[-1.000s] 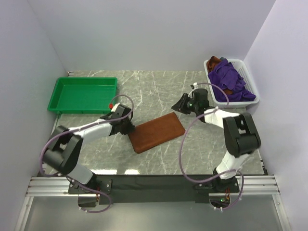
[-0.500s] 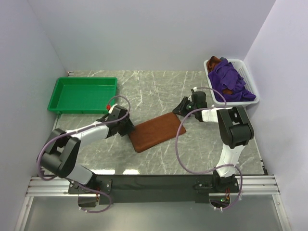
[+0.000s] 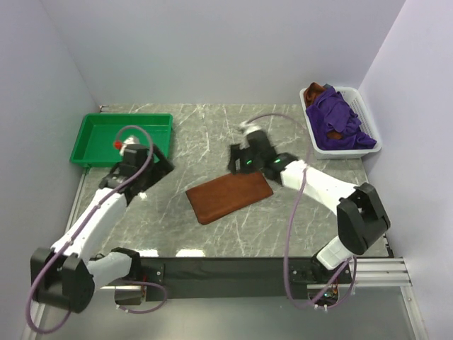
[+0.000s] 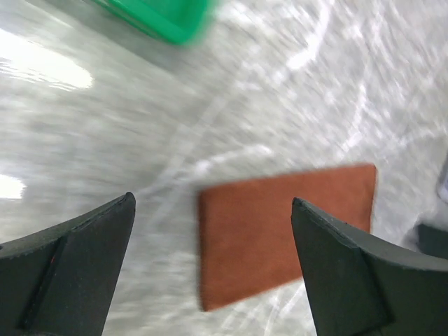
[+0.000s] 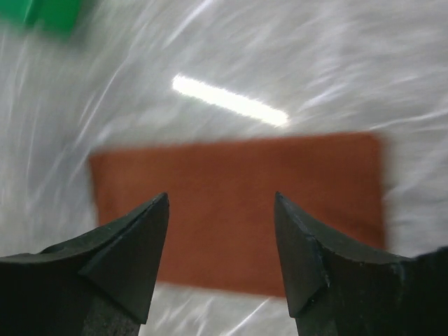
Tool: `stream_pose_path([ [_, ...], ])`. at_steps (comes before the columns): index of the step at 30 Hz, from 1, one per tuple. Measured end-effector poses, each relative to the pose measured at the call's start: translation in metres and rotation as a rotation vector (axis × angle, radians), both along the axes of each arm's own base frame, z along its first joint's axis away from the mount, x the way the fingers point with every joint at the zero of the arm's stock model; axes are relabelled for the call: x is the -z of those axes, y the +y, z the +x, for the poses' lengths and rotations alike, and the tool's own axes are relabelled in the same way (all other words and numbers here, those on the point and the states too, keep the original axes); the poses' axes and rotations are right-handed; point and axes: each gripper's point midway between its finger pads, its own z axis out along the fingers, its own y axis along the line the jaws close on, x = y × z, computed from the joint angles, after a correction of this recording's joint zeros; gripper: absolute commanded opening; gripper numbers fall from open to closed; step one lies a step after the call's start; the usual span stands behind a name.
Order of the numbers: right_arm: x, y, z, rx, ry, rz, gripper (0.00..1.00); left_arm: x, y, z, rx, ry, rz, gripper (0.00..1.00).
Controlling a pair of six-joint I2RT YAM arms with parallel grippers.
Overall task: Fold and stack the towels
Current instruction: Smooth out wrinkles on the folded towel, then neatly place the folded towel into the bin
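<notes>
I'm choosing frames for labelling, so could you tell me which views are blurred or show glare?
Top external: sharp, glare on the table near the arms. Left wrist: motion-smeared, the rust-brown towel and green tray soft-edged, glare at left. Right wrist: smeared, glare streak above the towel.

Marble-patterned table (image 3: 212, 131) in a plain, pale enclosure.
A pale back wall (image 3: 226, 49), left wall (image 3: 35, 99) and right wall (image 3: 421, 78) close it in; a black strip (image 3: 226, 268) and metal rails (image 3: 382, 273) line the near edge, where light glare (image 3: 185, 253) shows.
</notes>
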Motion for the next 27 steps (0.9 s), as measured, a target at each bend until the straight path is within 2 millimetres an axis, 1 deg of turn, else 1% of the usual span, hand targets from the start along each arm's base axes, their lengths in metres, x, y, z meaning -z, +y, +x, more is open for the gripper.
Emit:
stream_pose_path([
  [1,0.0,0.017,-0.017,-0.055,0.001,-0.031,0.69,-0.003,0.011,-0.002,-0.02,-0.004,0.012,0.99],
  [3,0.004,0.045,-0.05,-0.159,0.019,-0.084,0.7,-0.009,0.033,-0.006,-0.057,-0.014,0.042,0.99],
  [6,0.016,0.073,-0.094,-0.28,0.06,-0.192,0.71,-0.014,0.062,-0.015,-0.102,-0.033,0.081,1.0],
  [7,0.02,0.081,-0.104,-0.308,0.071,-0.229,0.71,-0.014,0.07,-0.02,-0.114,-0.033,0.097,0.99],
  [9,0.028,0.095,-0.119,-0.354,0.089,-0.289,0.71,-0.01,0.079,-0.029,-0.121,-0.032,0.119,0.99],
  [12,0.043,0.116,-0.14,-0.428,0.113,-0.386,0.71,-0.004,0.08,-0.04,-0.105,-0.04,0.134,0.99],
  [15,0.058,0.134,-0.155,-0.483,0.127,-0.467,0.71,0.0,0.081,-0.045,-0.093,-0.038,0.147,0.99],
  [18,0.073,0.144,-0.165,-0.515,0.139,-0.532,0.69,0.002,0.082,-0.043,-0.085,-0.03,0.146,0.99],
  [22,0.089,0.145,-0.167,-0.527,0.159,-0.601,0.66,0.006,0.084,-0.043,-0.086,-0.018,0.146,0.99],
  [27,0.101,0.148,-0.163,-0.522,0.165,-0.655,0.62,0.002,0.087,-0.043,-0.092,-0.032,0.148,0.99],
])
